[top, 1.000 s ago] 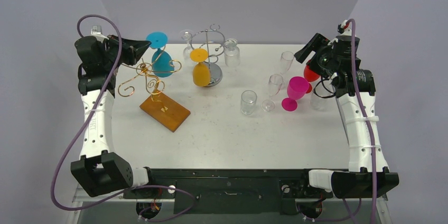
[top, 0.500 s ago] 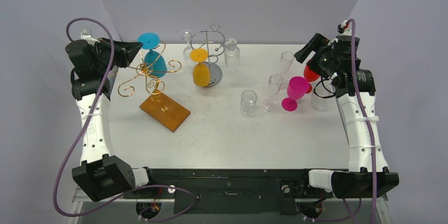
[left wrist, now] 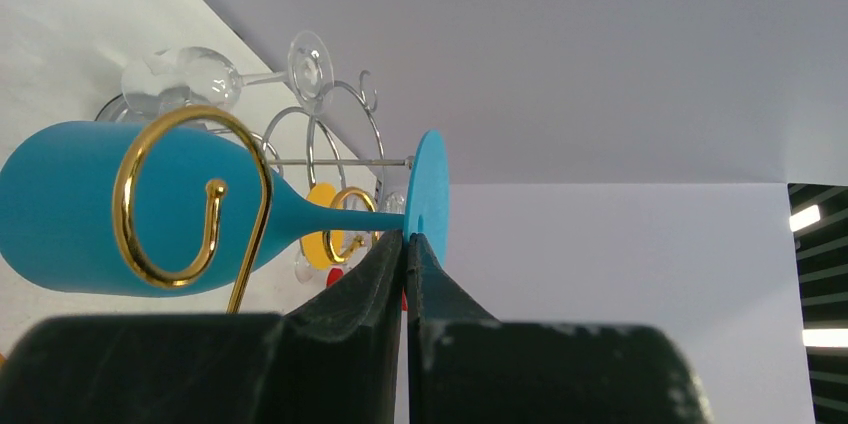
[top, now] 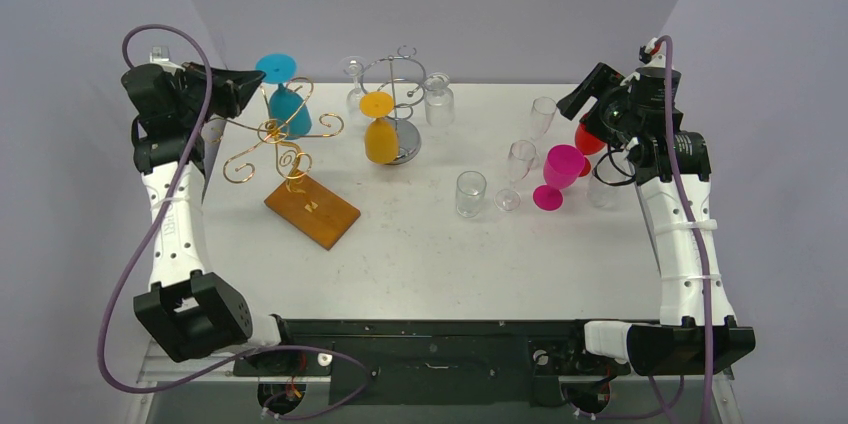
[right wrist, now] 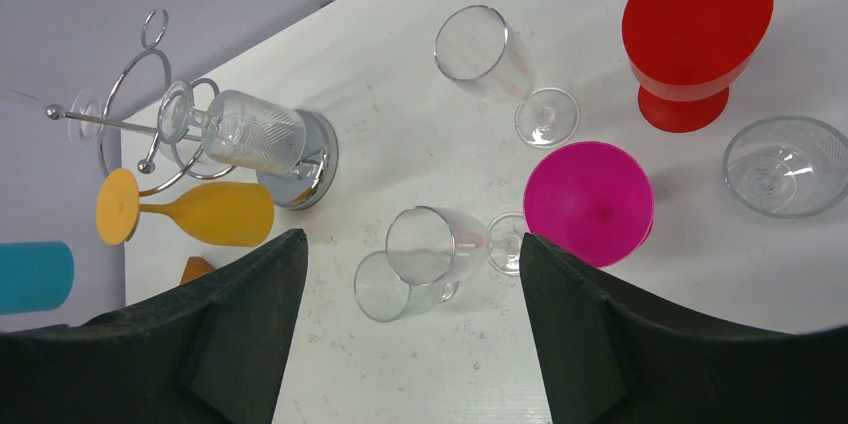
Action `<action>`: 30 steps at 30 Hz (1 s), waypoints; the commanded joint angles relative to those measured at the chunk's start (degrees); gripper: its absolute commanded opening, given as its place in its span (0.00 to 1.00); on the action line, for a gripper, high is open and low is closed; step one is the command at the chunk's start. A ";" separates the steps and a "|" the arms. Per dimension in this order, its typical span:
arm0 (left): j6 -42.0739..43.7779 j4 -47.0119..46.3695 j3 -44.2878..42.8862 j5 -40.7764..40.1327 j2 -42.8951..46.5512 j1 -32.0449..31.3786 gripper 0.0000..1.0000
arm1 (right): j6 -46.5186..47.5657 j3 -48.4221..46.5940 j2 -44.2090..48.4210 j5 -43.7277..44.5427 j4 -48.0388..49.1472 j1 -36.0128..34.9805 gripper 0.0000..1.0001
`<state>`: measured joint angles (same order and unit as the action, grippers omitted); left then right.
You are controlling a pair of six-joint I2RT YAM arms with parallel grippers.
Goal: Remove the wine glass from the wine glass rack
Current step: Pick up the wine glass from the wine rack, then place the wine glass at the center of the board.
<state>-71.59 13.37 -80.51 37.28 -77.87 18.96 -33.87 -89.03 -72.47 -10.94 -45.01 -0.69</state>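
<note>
The left claw [left wrist: 405, 244] has its two fingers pressed tight together on the rim of the round foot of the blue wine glass [left wrist: 70, 204]. It holds the glass foot-up in the air over the far left corner of the table [top: 420, 244], the bowl close against a curled arm of the gold wire rack [top: 283, 140], though I cannot tell whether they touch. Over by the far right edge, the right claw [right wrist: 408, 244] hangs spread wide with nothing in it, above a pink glass [right wrist: 588, 202], a red glass [right wrist: 697, 19] and several clear ones.
</note>
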 commanded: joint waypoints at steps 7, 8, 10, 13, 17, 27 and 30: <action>-1.25 -7.02 -8.94 -1.62 -5.45 -0.10 0.00 | 0.00 -2.90 0.62 0.52 0.51 0.42 0.73; -1.84 -8.15 -9.38 -1.61 -5.67 -0.49 0.00 | -0.02 -3.01 0.64 0.46 0.56 0.42 0.73; -2.47 -9.80 -10.33 -1.77 -6.20 -1.32 0.00 | -0.24 -3.18 0.82 0.16 0.83 0.30 0.73; -1.98 -11.66 -13.51 -2.59 -6.91 -3.04 0.00 | -0.44 -3.31 1.31 -0.04 1.42 -0.37 0.73; -1.33 -14.52 -17.70 -3.99 -8.16 -5.49 0.00 | -0.75 -3.30 1.94 -0.07 2.39 -1.62 0.73; 0.02 -15.13 -30.23 -4.28 -13.77 -11.20 0.00 | -1.37 -1.83 4.67 -1.19 6.73 -4.22 0.76; -2.83 -17.51 -30.06 -4.33 -13.07 -13.33 0.00 | -2.20 -0.57 6.23 -2.63 9.49 -4.96 0.77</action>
<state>-72.75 1.34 -107.83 33.47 -91.42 8.10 -34.85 -90.11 -69.58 -11.53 -42.09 -4.69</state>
